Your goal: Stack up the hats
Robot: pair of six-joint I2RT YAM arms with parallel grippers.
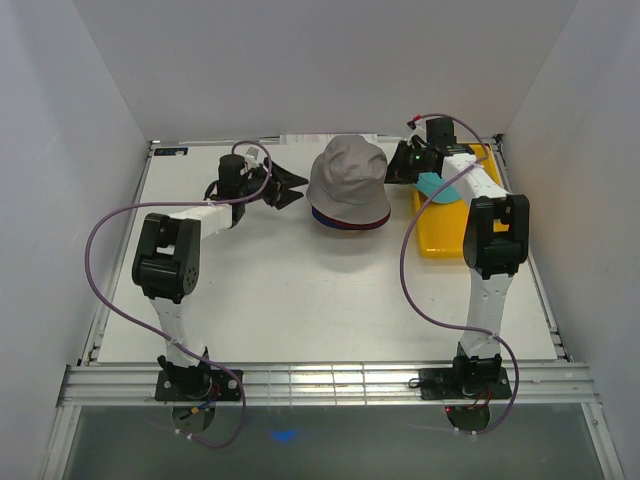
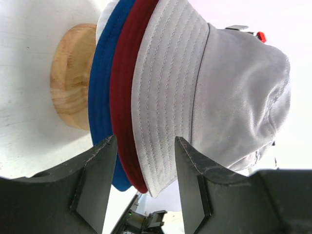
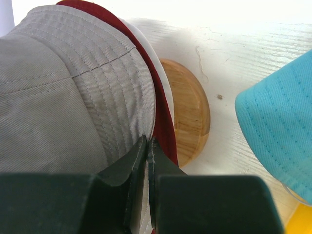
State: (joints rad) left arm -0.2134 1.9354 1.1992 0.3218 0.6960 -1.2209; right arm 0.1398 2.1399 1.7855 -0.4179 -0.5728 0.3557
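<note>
Currently right gripper [image 3: 147, 155] jaws nearly closed, pinching the brim edge of the light grey hat [image 3: 63, 97]; pale fabric shows in the slit. Left gripper [image 2: 145, 178] part open, holding nothing; the stack's brims show between its fingers [image 2: 97, 180], contact cannot be told. That hat tops the stack at upper centre of the top view, sitting over the dark red hat [image 2: 124, 97], then the royal blue hat [image 2: 100, 87], all on the wooden stand [image 2: 73, 73]. Teal hat [image 1: 436, 185] lies apart, right of the stack, on the yellow tray [image 1: 440, 238].
</note>
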